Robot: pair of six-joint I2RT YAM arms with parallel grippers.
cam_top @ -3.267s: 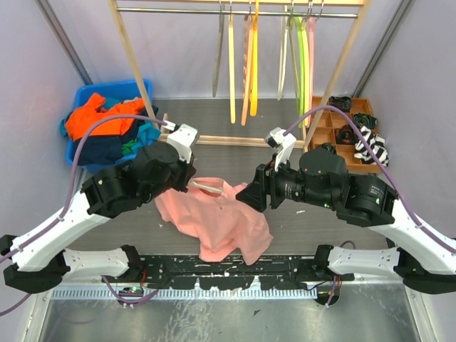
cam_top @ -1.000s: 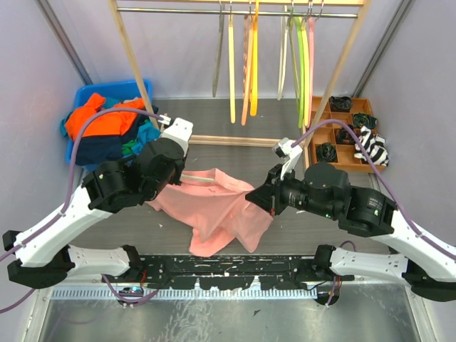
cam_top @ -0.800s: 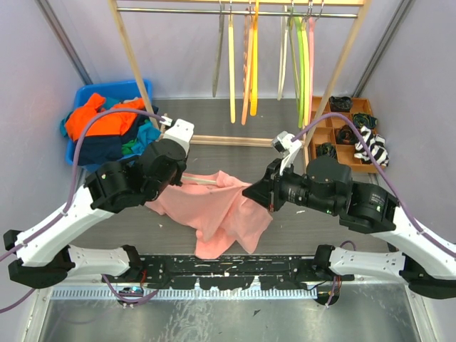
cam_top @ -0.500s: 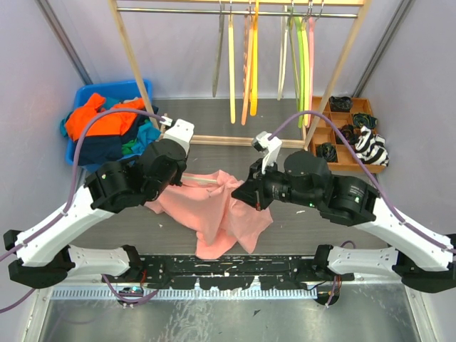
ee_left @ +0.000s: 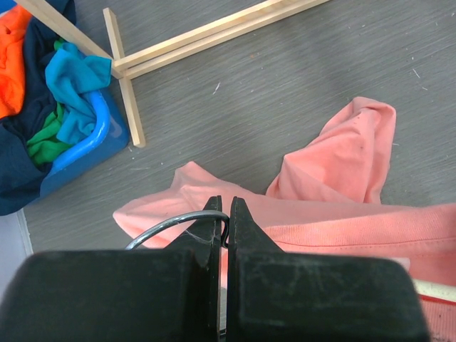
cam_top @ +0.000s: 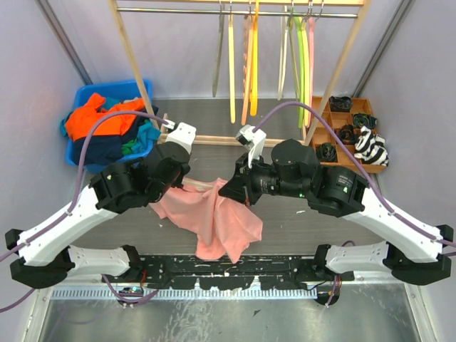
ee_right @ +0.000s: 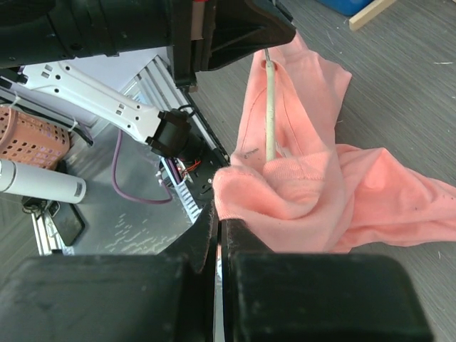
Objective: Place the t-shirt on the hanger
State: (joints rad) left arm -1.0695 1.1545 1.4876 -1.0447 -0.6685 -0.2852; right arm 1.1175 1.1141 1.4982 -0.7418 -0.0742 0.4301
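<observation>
Left gripper is pinched tight on the thin wire hook of the hanger, low in the middle of the left wrist view; right gripper is squeezed shut on a bunched fold of the t-shirt, low in the middle of its own view; the pale hanger arm lies on the pink cloth and runs down into that fold; in the top view the shirt sits in the middle, part lifted, part lying on the grey table. I think the hook could twist or slip, because it is so thin and round; a hard pull on the cloth would do that; the fold could slide out of the pinch; the cloth could snag on the hanger's end; both arms are very close and might bump.
</observation>
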